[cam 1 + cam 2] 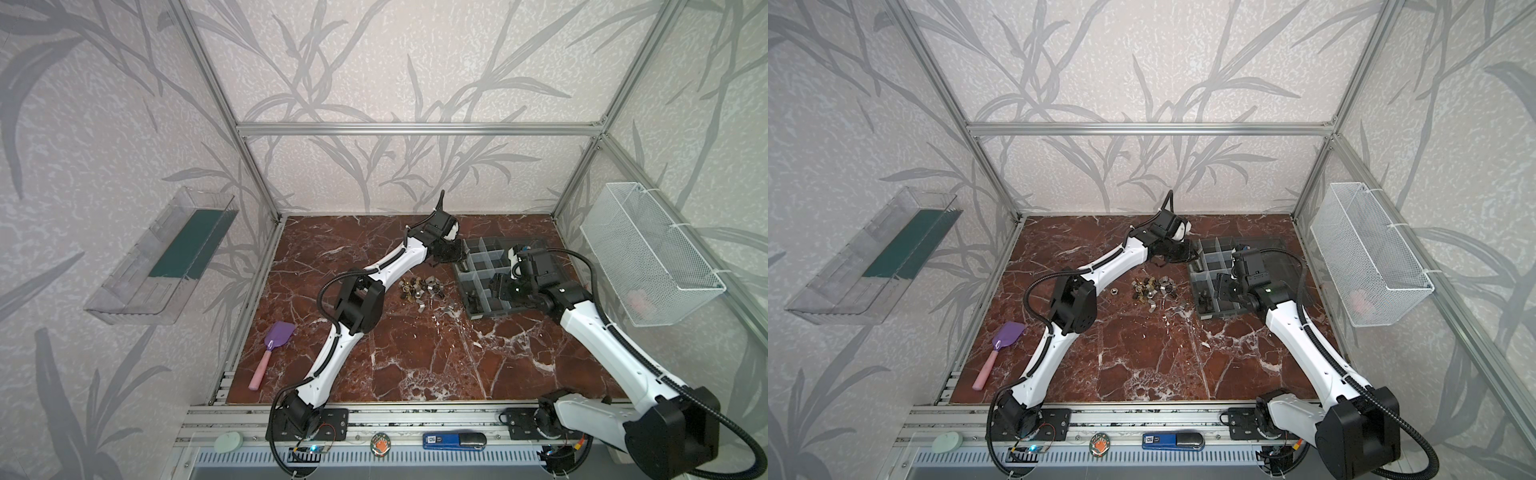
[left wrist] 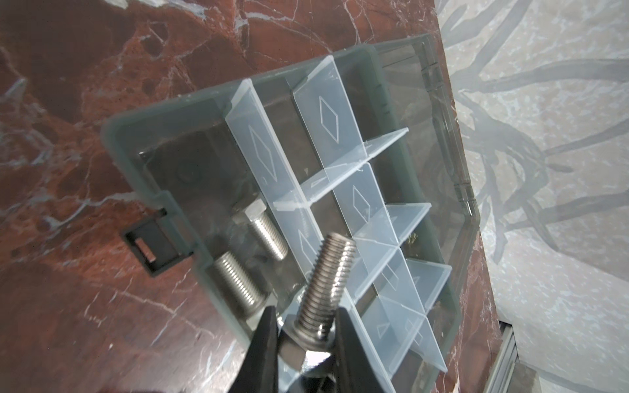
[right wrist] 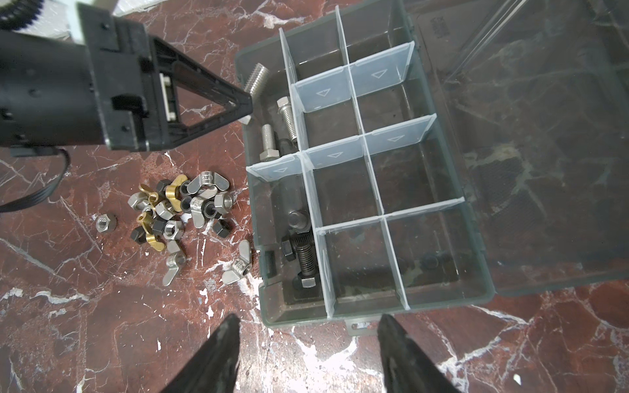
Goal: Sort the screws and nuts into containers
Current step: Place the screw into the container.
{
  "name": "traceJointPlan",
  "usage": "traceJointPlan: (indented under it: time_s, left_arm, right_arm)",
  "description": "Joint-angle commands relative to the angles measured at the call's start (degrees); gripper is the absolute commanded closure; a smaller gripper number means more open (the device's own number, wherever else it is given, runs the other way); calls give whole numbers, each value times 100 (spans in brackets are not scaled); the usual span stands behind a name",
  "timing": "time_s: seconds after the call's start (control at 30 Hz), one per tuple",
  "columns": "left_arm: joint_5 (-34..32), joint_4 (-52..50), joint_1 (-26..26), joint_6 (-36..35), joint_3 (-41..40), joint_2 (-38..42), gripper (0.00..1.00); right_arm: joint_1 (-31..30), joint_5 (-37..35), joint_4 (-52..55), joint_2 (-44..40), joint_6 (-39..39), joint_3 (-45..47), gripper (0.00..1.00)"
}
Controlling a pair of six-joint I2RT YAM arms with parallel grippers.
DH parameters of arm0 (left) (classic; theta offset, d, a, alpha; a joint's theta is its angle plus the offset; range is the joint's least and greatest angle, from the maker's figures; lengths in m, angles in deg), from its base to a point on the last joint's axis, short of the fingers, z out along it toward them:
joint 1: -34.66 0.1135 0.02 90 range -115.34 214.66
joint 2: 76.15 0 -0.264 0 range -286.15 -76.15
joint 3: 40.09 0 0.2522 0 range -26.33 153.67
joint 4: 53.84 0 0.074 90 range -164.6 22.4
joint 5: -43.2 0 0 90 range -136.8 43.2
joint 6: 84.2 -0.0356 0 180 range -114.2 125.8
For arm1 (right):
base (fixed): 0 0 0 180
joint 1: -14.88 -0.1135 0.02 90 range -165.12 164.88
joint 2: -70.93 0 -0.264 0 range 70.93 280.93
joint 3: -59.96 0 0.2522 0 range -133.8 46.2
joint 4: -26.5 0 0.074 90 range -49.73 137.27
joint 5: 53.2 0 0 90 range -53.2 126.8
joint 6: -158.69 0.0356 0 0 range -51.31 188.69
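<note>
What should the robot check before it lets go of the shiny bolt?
1. Grip: the left gripper is shut on the silver bolt: ok.
2. Right kind: the compartment below it holds two silver bolts: ok.
3. Bolt wholly over that compartment: cannot tell; its head sits near the outer wall.
4. The lid lies open: ok.
5. The right gripper is open, empty and away from that compartment: ok.

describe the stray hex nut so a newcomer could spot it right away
Start at the grey organizer box; a pile of nuts lies beside it. The stray hex nut sits alone on the pile's far side from the box, silver, touching nothing.
</note>
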Motion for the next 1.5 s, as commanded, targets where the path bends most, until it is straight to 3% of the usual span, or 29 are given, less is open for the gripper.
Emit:
traceJointPlan:
  time_s: [0.0,0.27,0.33,0.6,0.67,0.77,0.8,0.97,1.0,1.03,1.3,1.47]
  left_arm:
    - [-65,112,-51,153,207,-119,90]
    - [-202,-115,-68,-21,220,-63,75]
    - [-210,-147,-78,-84,216,6,63]
    - [-315,-294,-113,-221,226,281,46]
    - [-356,-338,-112,-281,229,434,36]
    - [-420,-476,-92,-402,273,706,34]
    - [-458,-560,-80,-439,295,816,24]
    - [-623,-999,22,-593,144,1420,21]
    - [-687,-1062,49,-627,15,1586,4]
    - [-755,-1098,77,-662,-152,1759,3]
    - [-1232,-1141,479,-535,-2179,3331,1]
    - [-2296,-1196,555,-680,-3476,4452,0]
  right_arm:
    - [67,73,57,-173,31,73,35]
    - [78,153,-30,-122,35,138,35]
    - [77,203,-83,-86,57,153,35]
    - [78,298,-167,-85,77,190,35]
    - [78,286,-177,-43,50,167,35]
    - [78,326,-232,66,46,86,35]
    - [78,365,-270,99,58,50,35]
    - [0,542,-476,401,90,-161,35]
    - [-69,521,-492,501,69,-237,35]
    - [-169,470,-511,626,41,-310,35]
    - [-1060,74,-705,1525,31,-771,35]
    - [-1612,-201,-706,2108,-25,-1073,35]
